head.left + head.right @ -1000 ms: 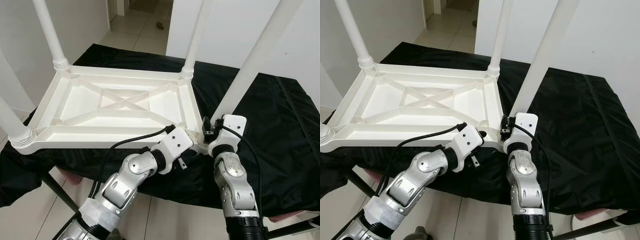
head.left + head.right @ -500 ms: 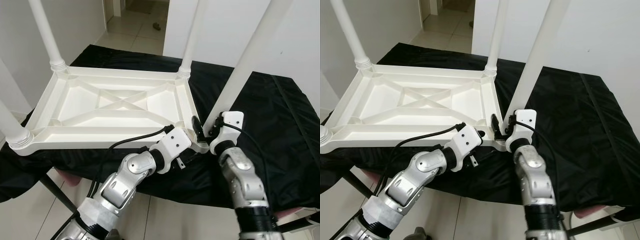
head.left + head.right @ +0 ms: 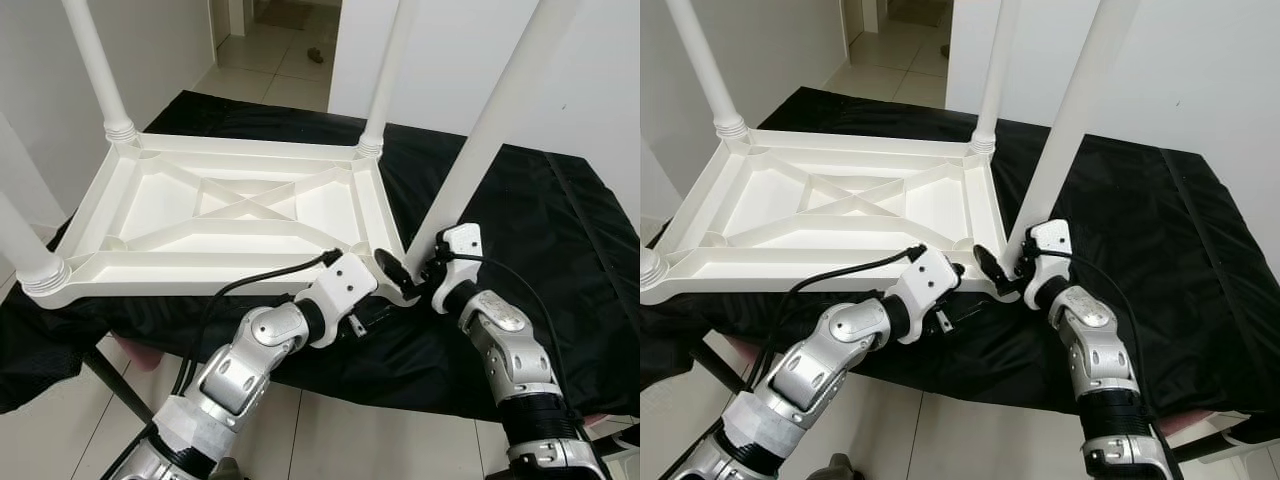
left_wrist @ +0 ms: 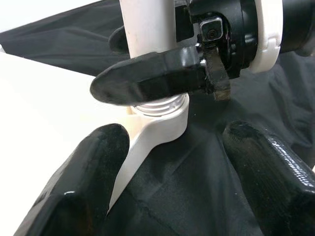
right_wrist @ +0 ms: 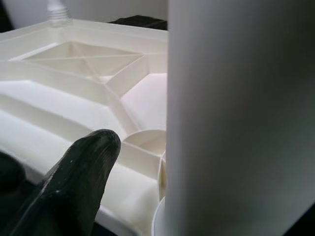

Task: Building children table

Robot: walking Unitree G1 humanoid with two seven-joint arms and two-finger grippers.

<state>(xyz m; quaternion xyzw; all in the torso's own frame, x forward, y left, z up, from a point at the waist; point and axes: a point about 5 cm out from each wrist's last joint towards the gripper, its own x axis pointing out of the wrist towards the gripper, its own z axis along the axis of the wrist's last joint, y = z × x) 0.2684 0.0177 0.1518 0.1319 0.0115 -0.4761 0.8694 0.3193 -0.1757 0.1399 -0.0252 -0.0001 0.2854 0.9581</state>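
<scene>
Workpiece: white children's table [image 3: 240,215], upside down on a black-draped tabletop [image 3: 560,250], ribbed underside facing up. I judge it was turned over so the leg sockets are reachable from above.

Legs: four white legs stand up from the corners. Far left leg [image 3: 95,65] and far right leg [image 3: 390,70] sit in their threaded collars; near left leg [image 3: 20,240] likewise. Near right leg [image 3: 495,125] rises from the corner nearest me and leans a little to the right.

Right gripper: right gripper [image 3: 405,268] is at the base of the near right leg. In the left wrist view one black finger [image 4: 147,78] lies across the leg just above its threaded collar. Jaws read as open around the leg, placed low, I think, to turn or steady it where it enters the socket.

Left gripper: left gripper [image 4: 172,162] hovers just in front of that same corner, jaws spread, one finger to each side of the corner lug, nothing between them. I read this as bracing position: ready to keep the frame from turning with the leg.

Stage (my judgement): last leg is in its socket but possibly not fully seated, given the lean.

Risk: twisting the leg could slide the frame on the cloth.
</scene>
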